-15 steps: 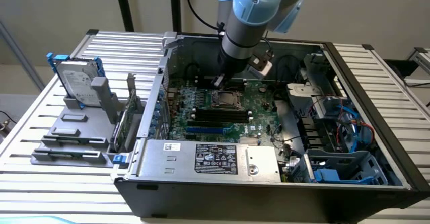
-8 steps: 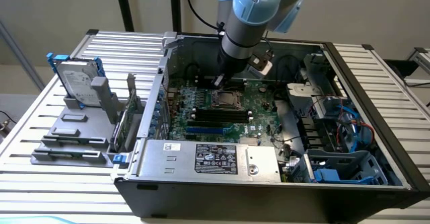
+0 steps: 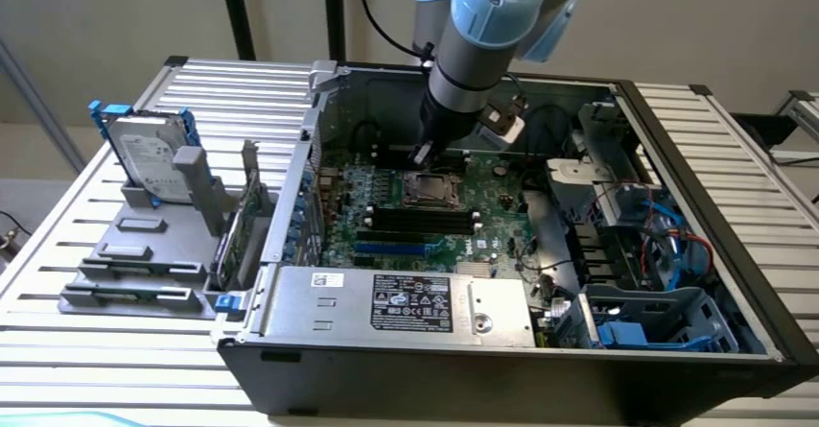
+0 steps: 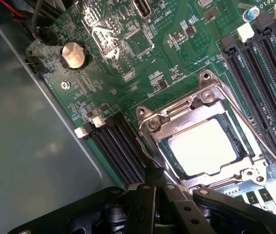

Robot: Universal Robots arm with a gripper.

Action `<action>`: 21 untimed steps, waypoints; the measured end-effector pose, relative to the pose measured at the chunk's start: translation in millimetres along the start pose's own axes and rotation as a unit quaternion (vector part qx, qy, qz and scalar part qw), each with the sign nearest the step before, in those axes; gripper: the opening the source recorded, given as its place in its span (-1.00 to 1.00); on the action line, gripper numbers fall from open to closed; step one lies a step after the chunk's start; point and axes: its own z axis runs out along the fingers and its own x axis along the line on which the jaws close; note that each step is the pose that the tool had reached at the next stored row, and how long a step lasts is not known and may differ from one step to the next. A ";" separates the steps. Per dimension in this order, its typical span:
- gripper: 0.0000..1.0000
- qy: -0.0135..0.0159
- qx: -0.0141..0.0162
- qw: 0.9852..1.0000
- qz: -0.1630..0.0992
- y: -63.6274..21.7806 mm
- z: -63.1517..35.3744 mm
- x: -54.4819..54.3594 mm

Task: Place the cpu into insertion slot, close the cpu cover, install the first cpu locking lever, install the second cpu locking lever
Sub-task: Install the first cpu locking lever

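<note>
The insertion slot (image 3: 429,189) sits in the middle of the green board inside the open case. Its cpu (image 4: 204,146) lies in it, silvery face up. The cpu cover (image 4: 196,108) is down flat around the chip as a metal frame. One thin locking lever (image 4: 269,151) runs along the socket's side by the memory slots. The other lever (image 4: 145,153) runs along the opposite side, and its end lies right at my fingertips. My gripper (image 4: 152,187) is shut, with its tip at that lever's end. It hangs just behind the socket (image 3: 423,155). Whether it pinches the lever I cannot tell.
Long black memory slots (image 4: 269,63) flank the socket on both sides (image 4: 116,146). A grey power-supply box (image 3: 397,302) fills the near side of the case, with blue cables (image 3: 666,245) on the exterior view's right. The grey case wall (image 4: 26,146) is close by. A hard drive (image 3: 144,158) stands outside on the slatted table.
</note>
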 end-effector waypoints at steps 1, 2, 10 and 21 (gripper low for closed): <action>-0.79 0.000 0.000 1.000 0.000 0.7 -0.1 0.4; -0.79 0.000 0.000 1.000 0.000 1.5 -0.1 0.9; -0.79 0.000 0.000 1.000 0.000 5.2 1.0 2.8; -0.79 0.000 0.000 1.000 0.000 9.2 2.8 4.4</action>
